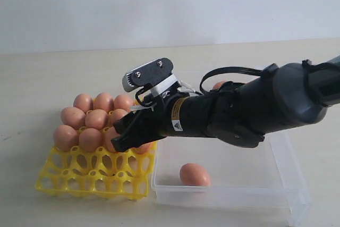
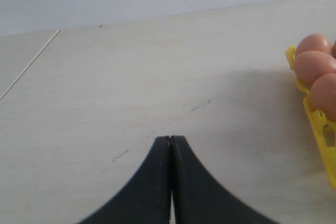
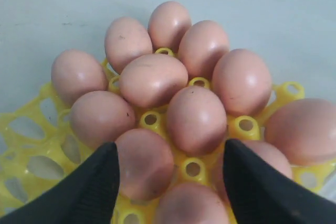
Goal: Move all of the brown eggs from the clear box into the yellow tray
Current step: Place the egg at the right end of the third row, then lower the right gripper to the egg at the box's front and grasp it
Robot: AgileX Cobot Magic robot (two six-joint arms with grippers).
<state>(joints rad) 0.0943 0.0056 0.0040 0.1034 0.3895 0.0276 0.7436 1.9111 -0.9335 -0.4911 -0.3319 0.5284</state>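
Observation:
Several brown eggs (image 1: 95, 119) fill the back rows of the yellow tray (image 1: 79, 176). My right gripper (image 1: 125, 131) hangs low over the tray's right side. In the right wrist view it (image 3: 170, 148) is open, its fingers (image 3: 94, 187) wide apart on either side of eggs (image 3: 153, 80) that sit in the tray's cups (image 3: 31, 129); one egg (image 3: 191, 205) lies low between them, ungripped. The clear box (image 1: 265, 195) holds one egg (image 1: 194, 174) near its front, and another (image 1: 218, 84) peeks out behind the arm. My left gripper (image 2: 170, 139) is shut and empty above bare table.
The tray's front rows (image 1: 106, 182) are empty cups and pegs. The tray and the box stand side by side, touching or nearly so. In the left wrist view the tray's edge (image 2: 320, 124) with three eggs (image 2: 314, 64) lies off to one side, across pale table.

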